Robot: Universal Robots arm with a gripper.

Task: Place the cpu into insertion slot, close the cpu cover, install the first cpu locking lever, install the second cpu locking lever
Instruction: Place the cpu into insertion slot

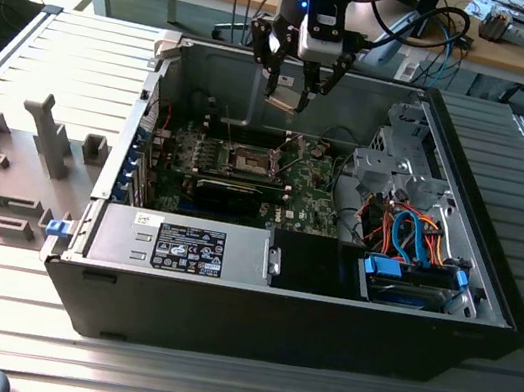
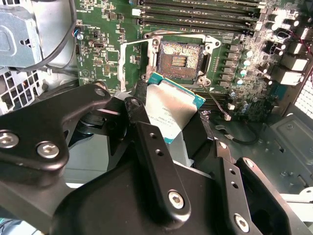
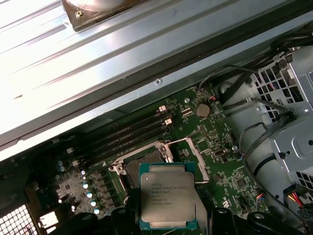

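Second wrist view: gripper clamped tight on the cpu, empty insertion slot just beyond, cpu cover flipped open beside it. Exterior view adds what that misses: the cpu hangs well above the motherboard.

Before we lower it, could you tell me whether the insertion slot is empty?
Empty: the insertion slot shows bare contacts, while the end effector holds the cpu above it.
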